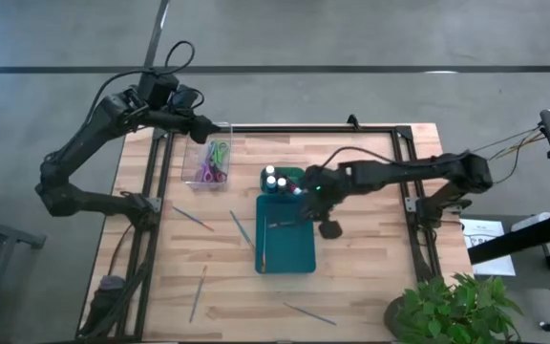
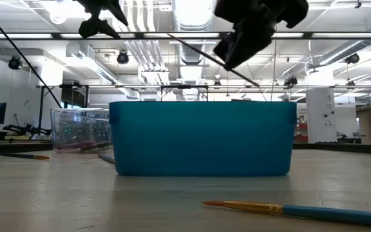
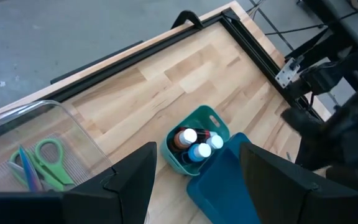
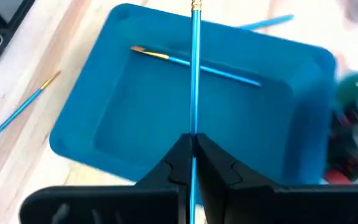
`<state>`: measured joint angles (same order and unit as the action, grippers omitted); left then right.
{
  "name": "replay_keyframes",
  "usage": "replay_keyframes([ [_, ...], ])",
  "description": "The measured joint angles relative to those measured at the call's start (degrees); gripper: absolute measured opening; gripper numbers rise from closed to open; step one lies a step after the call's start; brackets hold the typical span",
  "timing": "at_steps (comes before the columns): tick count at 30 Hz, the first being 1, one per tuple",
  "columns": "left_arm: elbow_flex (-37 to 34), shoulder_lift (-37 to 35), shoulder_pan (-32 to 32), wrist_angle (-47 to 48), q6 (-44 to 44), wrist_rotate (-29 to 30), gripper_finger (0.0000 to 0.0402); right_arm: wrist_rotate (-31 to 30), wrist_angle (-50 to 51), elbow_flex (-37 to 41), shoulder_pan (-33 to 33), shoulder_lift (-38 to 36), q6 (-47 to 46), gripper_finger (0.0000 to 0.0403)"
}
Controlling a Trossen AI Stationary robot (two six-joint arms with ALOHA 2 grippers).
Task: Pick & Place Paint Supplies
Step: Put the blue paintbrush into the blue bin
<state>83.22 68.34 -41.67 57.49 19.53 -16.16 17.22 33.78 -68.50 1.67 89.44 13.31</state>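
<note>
My right gripper [image 4: 193,155] hangs above the teal tray [image 4: 79,118], fingers clamped on a thin blue brush [image 4: 195,74]; another brush [image 4: 194,64] lies inside. My left gripper [image 3: 194,177], fingers apart, hovers over the clear box [image 1: 191,158] holding scissors [image 1: 218,161].

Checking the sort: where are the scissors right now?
In the high view the scissors lie inside the clear plastic box at the table's far-left, directly under the open left hand, left of the paint bottles.
</note>
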Motion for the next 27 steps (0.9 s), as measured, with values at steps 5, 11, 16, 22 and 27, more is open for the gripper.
replay_keyframes([
  [5,0.00,0.00,0.01,0.00,-0.12,0.00,0.0238,1.46,0.33,-5.55,-1.35,6.91,4.03,0.0011],
  [11,0.00,0.00,0.00,0.33,-0.22,0.00,0.0238,4.10,2.57,-7.66,-1.35,11.80,8.23,0.0011],
  [16,0.00,0.00,0.00,1.03,-1.26,-0.06,0.0238,4.28,2.57,-8.18,-1.44,12.74,9.54,0.0011],
  [22,0.00,0.00,0.00,1.33,-2.02,-0.18,0.0238,4.28,2.47,-7.98,-1.42,12.75,9.35,0.0011],
  [27,0.00,0.00,0.00,1.33,-2.76,-0.20,0.0238,4.48,2.41,-7.95,-1.42,12.75,7.24,0.0011],
])
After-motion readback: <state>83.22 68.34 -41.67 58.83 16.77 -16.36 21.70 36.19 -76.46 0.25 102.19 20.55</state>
